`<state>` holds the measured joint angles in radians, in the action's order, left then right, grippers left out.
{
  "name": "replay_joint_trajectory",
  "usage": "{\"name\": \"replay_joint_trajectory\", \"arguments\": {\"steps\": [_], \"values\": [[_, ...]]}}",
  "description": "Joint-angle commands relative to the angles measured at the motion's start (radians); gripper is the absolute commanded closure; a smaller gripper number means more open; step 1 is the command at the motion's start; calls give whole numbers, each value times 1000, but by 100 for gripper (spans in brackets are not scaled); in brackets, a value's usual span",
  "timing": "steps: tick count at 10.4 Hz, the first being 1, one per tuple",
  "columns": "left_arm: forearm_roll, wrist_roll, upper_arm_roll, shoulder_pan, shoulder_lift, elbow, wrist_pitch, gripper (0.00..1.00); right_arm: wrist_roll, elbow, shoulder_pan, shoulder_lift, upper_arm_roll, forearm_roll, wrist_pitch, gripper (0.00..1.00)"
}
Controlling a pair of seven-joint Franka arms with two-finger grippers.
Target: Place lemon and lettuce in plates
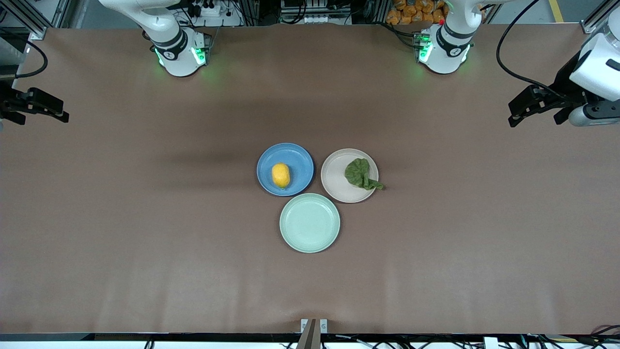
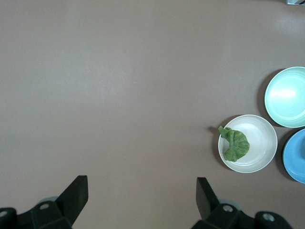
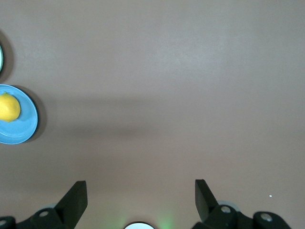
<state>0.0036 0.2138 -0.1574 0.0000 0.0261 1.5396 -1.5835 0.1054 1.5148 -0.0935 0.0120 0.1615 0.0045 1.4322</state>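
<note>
The yellow lemon [image 1: 281,175] lies in the blue plate [image 1: 299,159] at the table's middle. It also shows in the right wrist view [image 3: 8,107] in the blue plate [image 3: 27,125]. The dark green lettuce [image 1: 360,174] lies in the beige-pink plate [image 1: 334,180], its tail over the rim. It also shows in the left wrist view [image 2: 235,142] in that plate [image 2: 263,143]. My left gripper [image 1: 518,114] is open and empty, up over the left arm's end of the table. My right gripper [image 1: 58,112] is open and empty over the right arm's end.
An empty mint-green plate [image 1: 310,223] sits nearer to the front camera than the other two plates, touching close to both. It shows in the left wrist view [image 2: 287,96] too. The brown table [image 1: 145,232] spreads wide around the plates.
</note>
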Motion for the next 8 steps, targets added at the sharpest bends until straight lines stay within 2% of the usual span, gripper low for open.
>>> {"name": "replay_joint_trajectory", "arguments": {"steps": [1, 4, 8], "values": [[-13, -43, 2, -5, -5, -19, 14, 0, -16, -30, 11, 16, -11, -1, -16, 0], [-10, -154, 7, 6, -5, -19, 14, 0, -16, -30, 11, 16, -11, -1, -15, 0], [-4, -157, 12, 9, -5, -15, 25, 0, -16, -30, 11, 16, -11, -1, -15, 0]]}}
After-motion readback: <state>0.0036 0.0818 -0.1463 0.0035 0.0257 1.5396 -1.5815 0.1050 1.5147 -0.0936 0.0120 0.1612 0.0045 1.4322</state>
